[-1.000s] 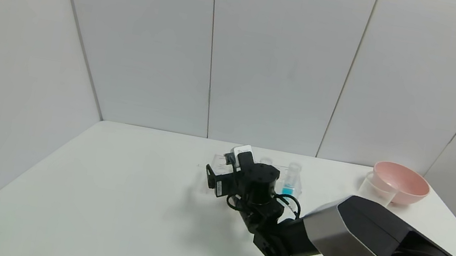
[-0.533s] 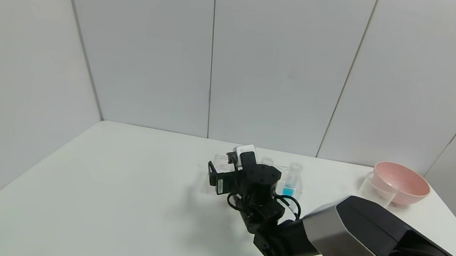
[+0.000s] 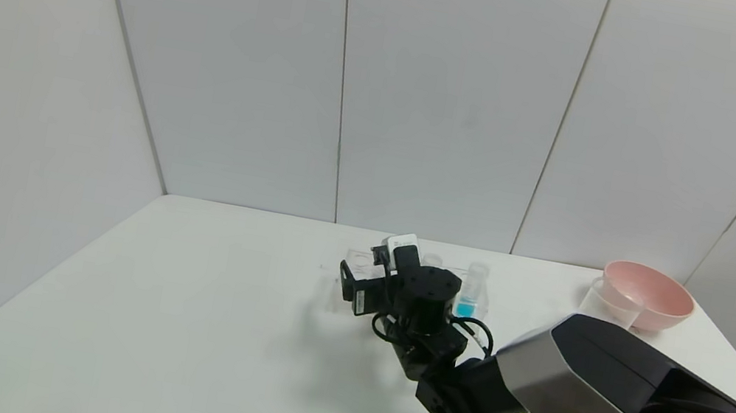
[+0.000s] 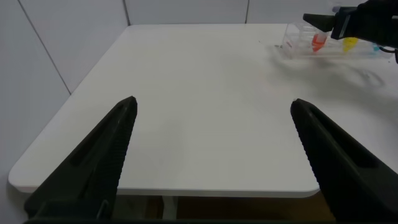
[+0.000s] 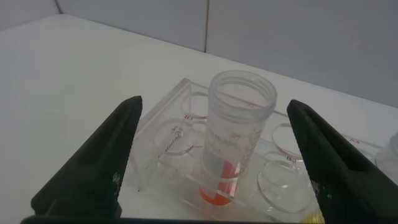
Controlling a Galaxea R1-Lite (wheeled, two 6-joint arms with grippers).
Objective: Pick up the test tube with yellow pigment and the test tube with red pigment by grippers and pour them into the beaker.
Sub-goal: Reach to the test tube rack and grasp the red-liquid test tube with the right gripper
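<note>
The right gripper (image 5: pixel 214 155) hangs wide open with the red tube (image 5: pixel 235 134) upright in its clear rack (image 5: pixel 168 134) between the fingers, not yet touched. If the jaws close off-centre, a finger could nudge the light rack or tip the tube. The left gripper (image 4: pixel 211 152) idles open, well apart.

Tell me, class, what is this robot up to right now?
The right gripper hangs open at the clear rack on the white table, its fingers either side of the test tube with red pigment, which stands upright in the rack, not yet gripped. The test tube with yellow pigment sits beside it. The beaker waits by the pink bowl. The left gripper is parked, open, off to the side.
</note>
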